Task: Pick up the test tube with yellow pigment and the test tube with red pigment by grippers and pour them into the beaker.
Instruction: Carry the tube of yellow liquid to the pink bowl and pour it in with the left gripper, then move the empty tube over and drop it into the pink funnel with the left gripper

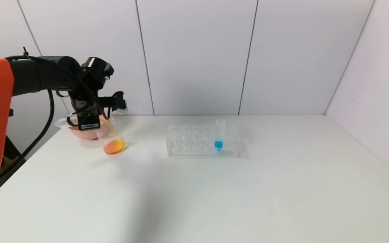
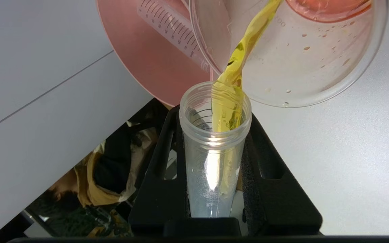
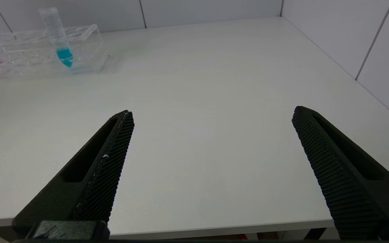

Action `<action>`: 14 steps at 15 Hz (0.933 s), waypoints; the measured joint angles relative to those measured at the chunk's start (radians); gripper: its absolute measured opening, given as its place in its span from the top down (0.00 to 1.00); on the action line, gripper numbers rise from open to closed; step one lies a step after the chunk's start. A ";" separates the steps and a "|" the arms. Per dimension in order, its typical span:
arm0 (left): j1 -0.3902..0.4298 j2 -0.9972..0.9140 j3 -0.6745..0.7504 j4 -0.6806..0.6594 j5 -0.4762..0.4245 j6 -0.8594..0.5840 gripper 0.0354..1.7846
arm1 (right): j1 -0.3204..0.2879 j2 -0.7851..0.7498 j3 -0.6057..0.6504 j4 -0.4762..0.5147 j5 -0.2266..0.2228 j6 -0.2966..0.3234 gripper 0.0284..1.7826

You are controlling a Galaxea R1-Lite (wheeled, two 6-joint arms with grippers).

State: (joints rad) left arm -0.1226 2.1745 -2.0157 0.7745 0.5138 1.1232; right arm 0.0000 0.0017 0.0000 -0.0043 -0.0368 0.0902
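Head view shows a plain white worktop [image 1: 214,189] boxed in by pale panelled walls [image 1: 198,57] with thin dark seams, one wall at the back and one slanting along the right side. At the far left of the worktop the left claw [image 2: 214,162] hangs over the beaker [image 1: 111,136], pinching the test tube with yellow pigment [image 2: 214,135] between its black fingers [image 2: 268,189]. The tube is tipped with its open mouth at the beaker's rim, and a yellow stream [image 2: 241,54] runs from it down the beaker's inner wall. Orange liquid [image 1: 114,147] lies pooled in the beaker's bottom. Just behind the beaker sits a pink bowl [image 1: 79,132], with an empty graduated tube [image 2: 171,30] lying in it; whether that is the red one cannot be told. Well apart, near the middle of the worktop, a clear many-holed rack [image 1: 194,143] holds one upright tube with blue liquid [image 1: 218,136]. The right claw [image 3: 213,135] hovers over the near edge of the worktop, spread wide and holding nothing.
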 joint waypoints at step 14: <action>-0.028 -0.015 0.020 0.019 0.044 -0.014 0.76 | 0.000 0.000 0.000 0.000 0.000 0.000 0.04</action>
State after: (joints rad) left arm -0.1509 2.1596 -1.9955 0.7936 0.5574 1.1089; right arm 0.0000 0.0017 0.0000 -0.0043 -0.0370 0.0902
